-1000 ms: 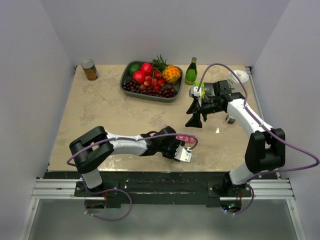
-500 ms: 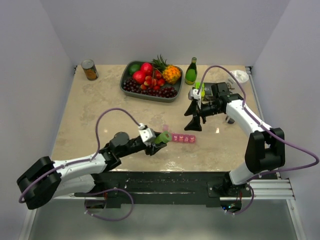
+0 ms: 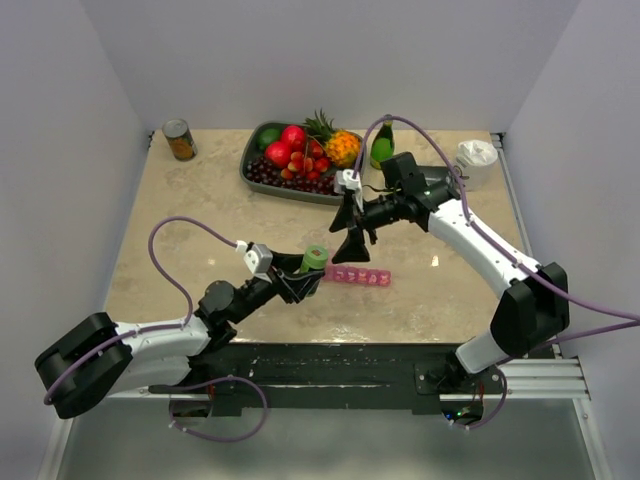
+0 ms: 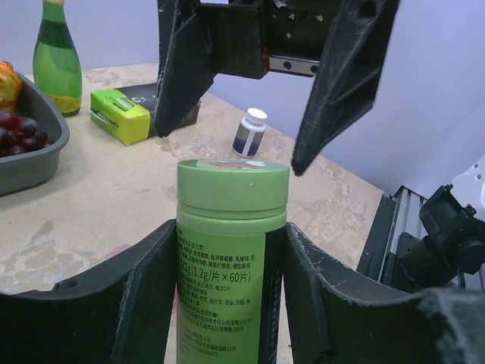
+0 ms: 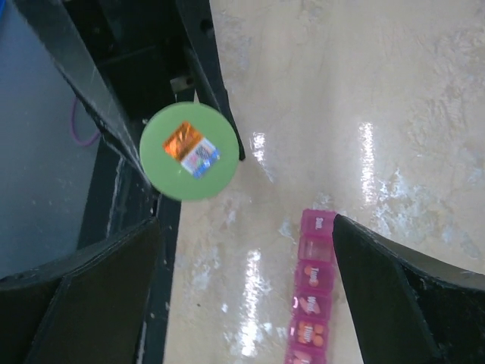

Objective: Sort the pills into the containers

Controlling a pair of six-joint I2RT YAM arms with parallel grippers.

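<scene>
Left end effector (image 3: pixel 300 284) — clenched on an upright green-capped green plastic pill bottle (image 4: pixel 231 250), one finger against each side.
Right end effector (image 3: pixel 352 243) — released, jaws spread wide, poised above the bottle's cap.
Long translucent pink pill organizer (image 3: pixel 360 277) — flat on the beige marbled surface (image 3: pixel 190 220), just beside the bottle, towards the right arm.

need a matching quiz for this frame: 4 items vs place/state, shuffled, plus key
Items
1. green-capped bottle
2. pink pill organizer
3. right hand
4. can

Place or state
A. far-left corner of the table
B. open, holding nothing
C. gripped in the left hand
D. lying on the table, in neither hand

Pairs: 1-C, 2-D, 3-B, 4-A
</scene>
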